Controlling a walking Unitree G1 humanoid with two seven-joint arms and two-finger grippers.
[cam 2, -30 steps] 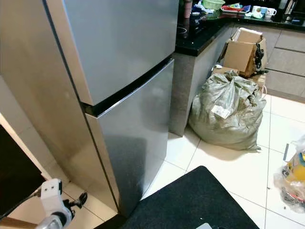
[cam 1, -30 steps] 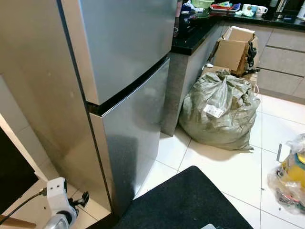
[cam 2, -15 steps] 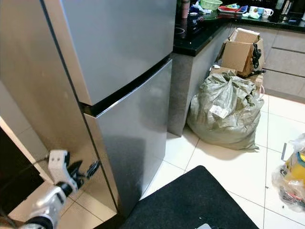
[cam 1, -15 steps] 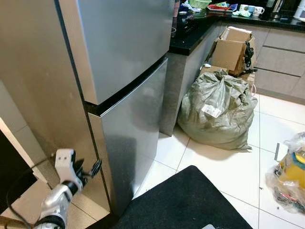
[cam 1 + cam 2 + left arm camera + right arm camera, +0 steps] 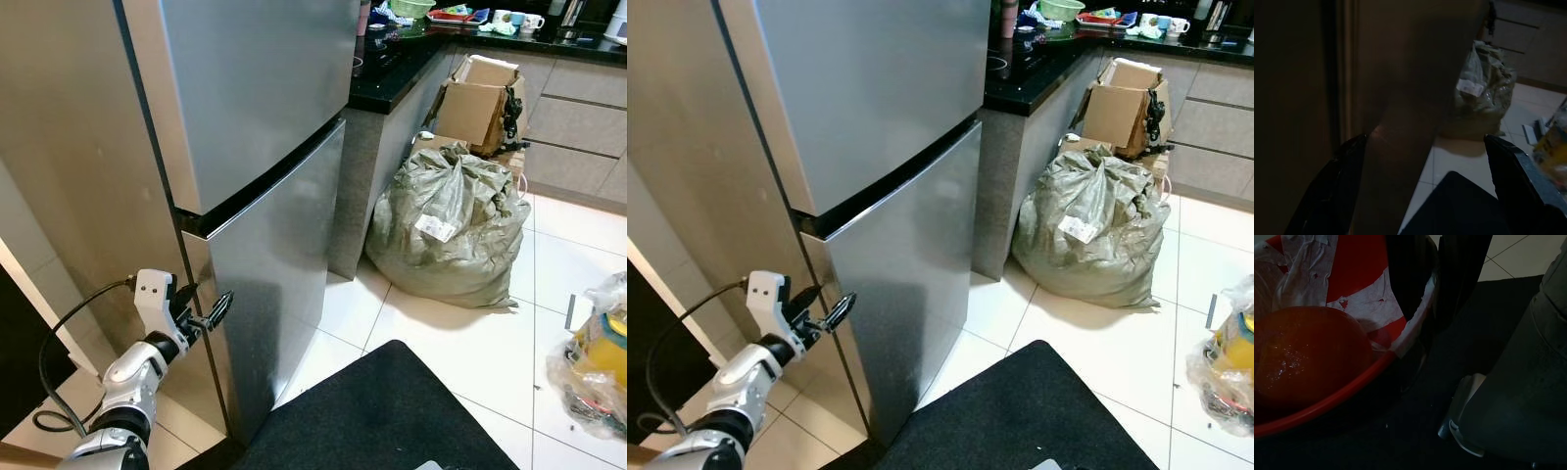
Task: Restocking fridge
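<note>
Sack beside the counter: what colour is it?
Grey-green sack, clearest in the left eye view.

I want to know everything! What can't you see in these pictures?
- Inside the fridge: both doors shut, eye views.
- Right claw's grip: right wrist view too dark.
- Cups on the counter: too small, far away.
- Yellow bag: cut by the picture's edge.

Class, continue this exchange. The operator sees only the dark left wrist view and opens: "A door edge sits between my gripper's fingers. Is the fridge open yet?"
Observer: No. The eye views show the upper door and lower door both shut, with the open left gripper at the lower door's left edge.
Operator: Anything ready to stock?
Observer: The right wrist view shows a red bowl holding a round orange thing.
</note>
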